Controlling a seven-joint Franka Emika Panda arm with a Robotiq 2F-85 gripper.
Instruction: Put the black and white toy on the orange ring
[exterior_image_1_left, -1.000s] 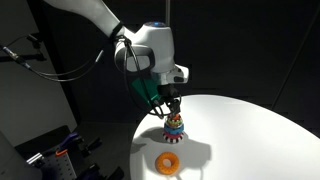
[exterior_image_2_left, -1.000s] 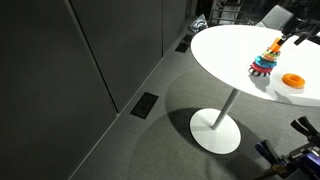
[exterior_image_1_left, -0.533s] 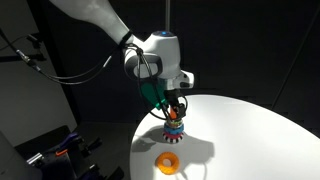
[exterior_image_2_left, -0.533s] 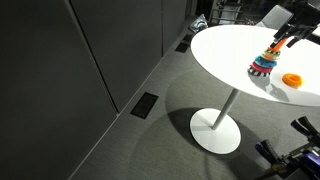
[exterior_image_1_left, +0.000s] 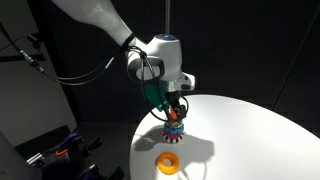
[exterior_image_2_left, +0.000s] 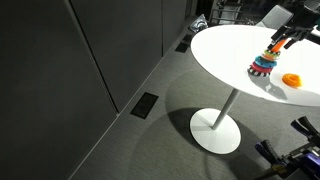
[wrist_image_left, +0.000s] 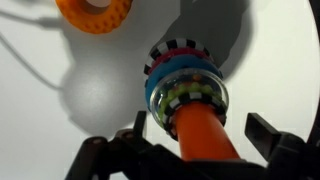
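Observation:
A red-and-blue ringed stack (exterior_image_1_left: 174, 124) with an upright orange peg stands on the white round table (exterior_image_1_left: 250, 130); it also shows in an exterior view (exterior_image_2_left: 266, 62). In the wrist view the black and white toy (wrist_image_left: 186, 94) is a small checkered ring round the peg (wrist_image_left: 205, 140) at the top of the stack. My gripper (wrist_image_left: 203, 135) is open, with one finger on each side of the peg and neither touching it. It hangs right over the stack in both exterior views (exterior_image_1_left: 173, 105) (exterior_image_2_left: 283, 40). The orange ring (exterior_image_1_left: 168, 160) (exterior_image_2_left: 292, 79) (wrist_image_left: 95, 12) lies flat beside the stack.
The table stands on a pedestal base (exterior_image_2_left: 215, 130) over grey floor. Its edge runs close to the orange ring. Dark panels close off the background. Cables and equipment (exterior_image_1_left: 50, 150) sit beside the table.
My gripper has shifted slightly and come down over the peg since a second ago. Over the last half second it has hardly moved. The stack and the orange ring have not moved.

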